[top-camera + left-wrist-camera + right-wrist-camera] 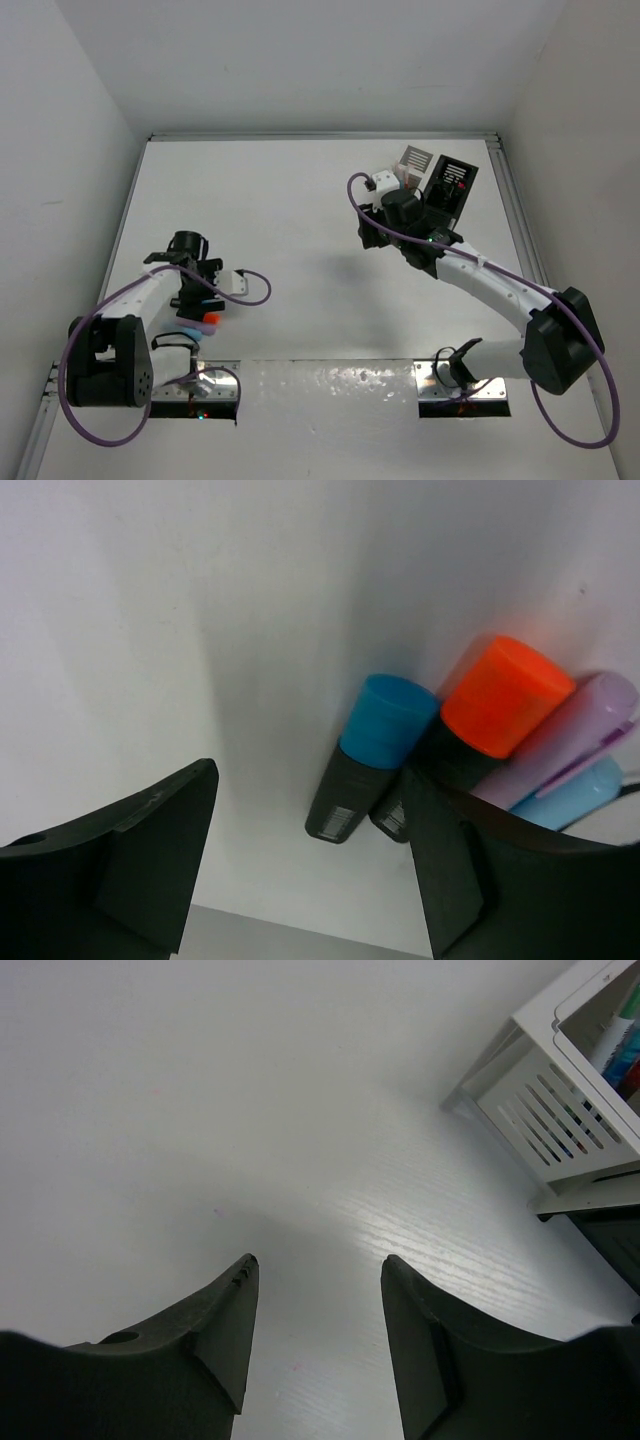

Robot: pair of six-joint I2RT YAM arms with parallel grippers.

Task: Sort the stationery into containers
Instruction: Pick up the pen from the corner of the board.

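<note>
In the left wrist view my left gripper (308, 775) stands open just above the table. A blue-capped highlighter (385, 725) lies with its black end between the jaws, close to the right finger (450, 870). An orange-capped highlighter (505, 695), a lilac pen (575, 735) and a light blue pen (575, 798) lie bunched beside it, partly behind that finger. From above, the left gripper (200, 303) hovers over the orange highlighter (208, 320). My right gripper (318, 1260) is open and empty over bare table, left of the white container (560, 1095) and the black container (612, 1232).
The two containers stand side by side at the back right, white (415, 160) and black (452, 185). Blue and teal pens (622, 1045) stand in the white one. Walls close the table on the left, back and right. The right gripper (372, 235) hangs in front of the containers.
</note>
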